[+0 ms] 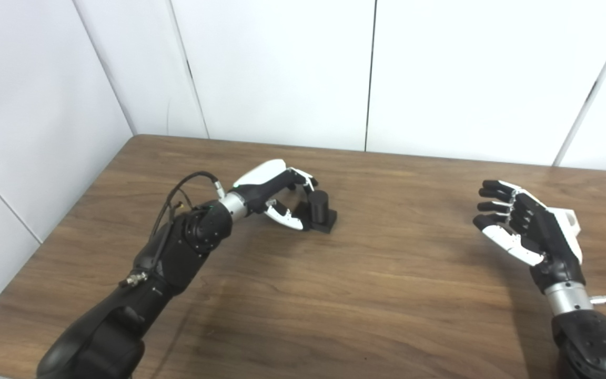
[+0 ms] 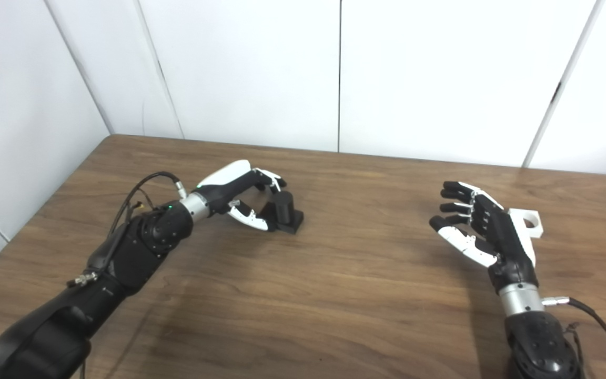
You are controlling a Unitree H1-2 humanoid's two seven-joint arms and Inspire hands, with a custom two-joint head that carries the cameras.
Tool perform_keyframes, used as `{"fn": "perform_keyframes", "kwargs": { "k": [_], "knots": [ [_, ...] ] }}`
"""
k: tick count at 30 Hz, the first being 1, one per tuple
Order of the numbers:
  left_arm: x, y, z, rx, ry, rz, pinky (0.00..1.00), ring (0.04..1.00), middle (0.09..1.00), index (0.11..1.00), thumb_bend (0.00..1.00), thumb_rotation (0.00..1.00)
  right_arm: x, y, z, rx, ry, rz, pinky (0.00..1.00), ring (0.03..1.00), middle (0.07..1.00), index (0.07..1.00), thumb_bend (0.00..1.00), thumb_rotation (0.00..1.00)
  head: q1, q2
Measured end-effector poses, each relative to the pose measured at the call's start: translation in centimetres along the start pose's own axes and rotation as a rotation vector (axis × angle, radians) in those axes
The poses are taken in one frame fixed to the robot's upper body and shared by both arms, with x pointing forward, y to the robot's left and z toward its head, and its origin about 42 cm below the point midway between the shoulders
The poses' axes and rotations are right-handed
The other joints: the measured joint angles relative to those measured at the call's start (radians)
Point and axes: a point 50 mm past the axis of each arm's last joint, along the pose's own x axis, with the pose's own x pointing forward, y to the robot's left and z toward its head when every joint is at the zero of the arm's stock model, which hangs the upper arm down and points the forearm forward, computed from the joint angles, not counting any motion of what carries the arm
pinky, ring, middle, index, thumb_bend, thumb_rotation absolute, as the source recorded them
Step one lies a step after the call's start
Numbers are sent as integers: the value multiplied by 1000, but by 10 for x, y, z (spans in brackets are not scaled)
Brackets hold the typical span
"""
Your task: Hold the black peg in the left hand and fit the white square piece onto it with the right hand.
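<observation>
Left eye view first, nearest things: right arm enters at the bottom right, right hand (image 1: 526, 229) raised above the wooden table (image 1: 366, 295), palm facing left, fingers spread and only slightly curled, holding nothing. White square piece (image 2: 528, 223) sits on the table just behind that hand, mostly hidden by it; one corner and a round hole in its side show in the right eye view. Cannot tell if the hand touches it; looks just beside. Too much is hidden to call its long axis.

Left arm comes in from the bottom left and reaches diagonally toward table centre. Left hand (image 1: 274, 192) is low at the black peg (image 1: 319, 208), fingers above and thumb below, parted around the peg's near side. Fingertips (image 1: 307, 181) are at the peg's top edge, and contact is not clear. Not closed on it.

Peg stands upright on a square black base flat on the table, long axis vertical, cylinder pointing up. Left of table centre, well apart from the white piece.

Farthest: white wall panels (image 1: 282, 68) behind the table.
</observation>
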Motion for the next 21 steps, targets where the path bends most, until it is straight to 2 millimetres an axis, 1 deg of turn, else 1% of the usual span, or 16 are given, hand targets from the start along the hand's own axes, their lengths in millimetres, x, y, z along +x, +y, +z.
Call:
{"fn": "perform_keyframes", "kwargs": {
  "k": [4,6,7,13,17,21],
  "knots": [
    [6,-4,9,27,-46,-24,726,844,823,492,522,74,0,0,0,1,3,-1,606,690,749,751,752,441,-11,2],
    [8,-6,13,36,-77,-37,731,844,823,492,522,74,0,0,0,1,3,-2,604,689,749,750,749,438,-12,2],
    [9,-6,15,36,-82,-40,741,848,824,492,523,72,0,0,0,1,3,-2,601,687,747,750,747,435,-17,2],
    [13,-12,18,23,-122,-55,720,841,822,491,523,72,0,1,0,-6,2,-9,580,674,743,750,736,426,-46,8],
    [15,-15,22,25,-147,-61,715,840,823,491,522,72,1,2,3,-3,-9,-16,584,680,750,756,720,405,-60,9],
    [17,-20,28,28,-176,-71,730,850,826,492,522,74,2,1,9,-2,-21,-19,597,690,759,759,714,402,-66,9]
  ]
}}
